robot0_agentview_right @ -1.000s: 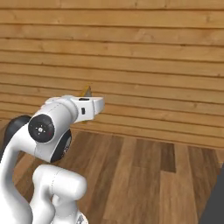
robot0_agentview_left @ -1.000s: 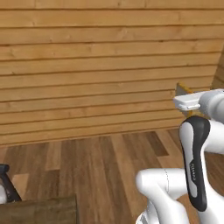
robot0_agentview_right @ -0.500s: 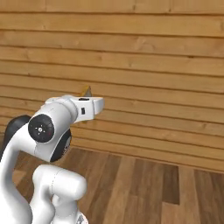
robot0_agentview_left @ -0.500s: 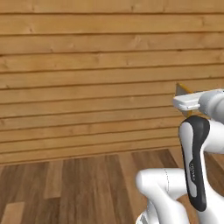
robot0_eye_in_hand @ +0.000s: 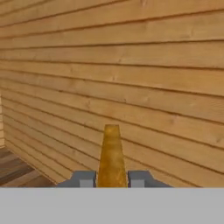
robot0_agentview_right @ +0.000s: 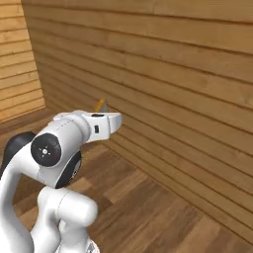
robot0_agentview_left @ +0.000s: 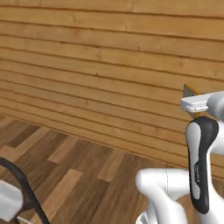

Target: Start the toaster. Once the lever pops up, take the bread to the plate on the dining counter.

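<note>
We see the bread [robot0_eye_in_hand: 111, 155] pinched edge-on between the two fingertips [robot0_eye_in_hand: 83, 178] of the gripper [robot0_eye_in_hand: 111, 179] in the hand view; the jaws press against its two flat faces, and the golden slice stands up from between them toward a wall of horizontal wooden planks [robot0_eye_in_hand: 131, 78]. In the left base view the gripper [robot0_agentview_left: 197, 105] is held high at the right edge of the picture, above the arm's white links, and a tan corner of the bread [robot0_agentview_left: 190, 91] pokes up behind it. In the right base view the gripper [robot0_agentview_right: 106, 121] sits at the end of the raised wrist, with a sliver of the bread [robot0_agentview_right: 101, 105] showing just above it.

Around the arm we see little else. The plank wall [robot0_agentview_left: 109, 74] runs close across the front of both base views, and in the right base view it meets a second plank wall [robot0_agentview_right: 17, 64] at a corner on the left. A wood-board floor [robot0_agentview_left: 74, 175] lies below. At the lower left corner of the left base view stands a curved black frame with a pale seat [robot0_agentview_left: 13, 197]; what it is, we cannot tell for certain.
</note>
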